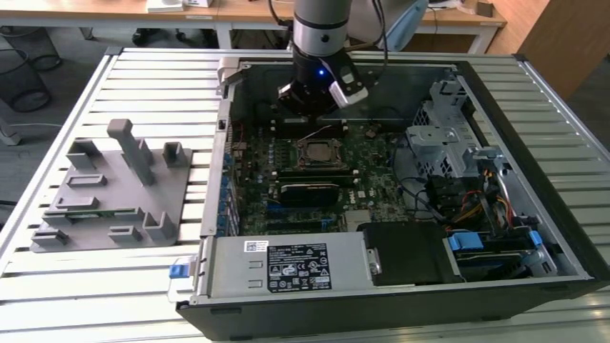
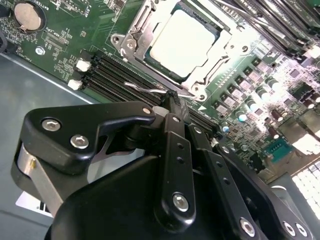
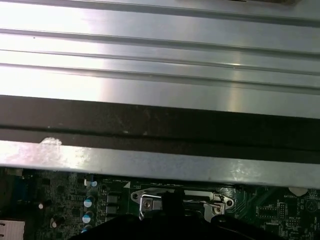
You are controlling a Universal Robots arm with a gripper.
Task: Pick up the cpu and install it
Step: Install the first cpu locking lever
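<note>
The cpu (image 2: 182,42), a flat square chip with a pale metal top, lies in the socket on the green motherboard (image 2: 60,45), with the metal socket frame (image 2: 132,37) around it. In the exterior view the cpu (image 1: 315,152) sits mid-board, just in front of my gripper (image 1: 310,107). In the second wrist view my gripper (image 2: 172,100) is shut, its black fingertips right at the hooked end of the thin wire lever (image 2: 145,89) beside the socket. Nothing is held between the fingers. The socket frame (image 3: 180,200) also shows in the first wrist view, under the case wall.
The open computer case (image 1: 533,236) lies on a slatted metal table (image 1: 143,93). A power supply (image 1: 286,266) and drive cage (image 1: 443,136) crowd the case. A grey fixture tray (image 1: 143,179) on the exterior view's left holds a green memory stick (image 1: 91,212). Memory slots (image 2: 120,70) flank the socket.
</note>
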